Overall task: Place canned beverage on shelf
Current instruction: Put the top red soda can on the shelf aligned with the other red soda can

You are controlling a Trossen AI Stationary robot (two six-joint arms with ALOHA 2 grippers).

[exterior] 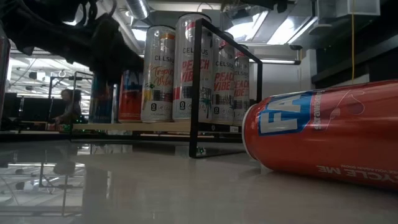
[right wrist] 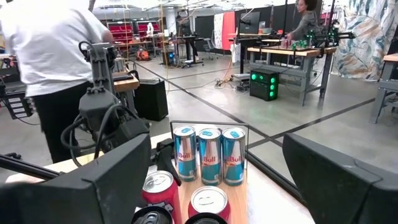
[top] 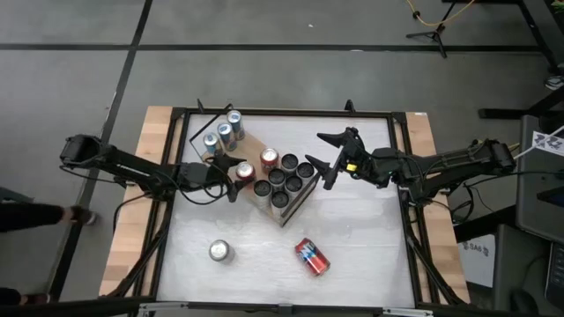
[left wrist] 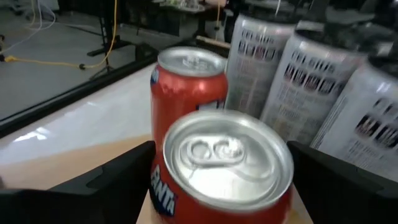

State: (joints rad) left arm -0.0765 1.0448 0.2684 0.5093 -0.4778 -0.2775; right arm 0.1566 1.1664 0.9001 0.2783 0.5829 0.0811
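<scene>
The shelf, a light-wood board on a black wire frame, stands mid-table. My left gripper reaches in from the table's left and is shut on a red can over the shelf's left part. A second red can stands upright on the board just beyond it. My right gripper hangs open in the air at the shelf's right side, touching nothing. A red can lies on its side on the tabletop near the front. A silver-topped can stands upright there. My left gripper pinches the red can's upper side wall between its two fingers, one on each side. The fingers come nearly level from the table's left. The can stays about upright, top up; its bottom is hidden, so whether it rests on the board cannot be told.
On the shelf stand three blue-and-silver cans at its far left and several dark-topped tall cans at its right. A black frame runs around the tabletop. A person in a white shirt stands to the left of the table.
</scene>
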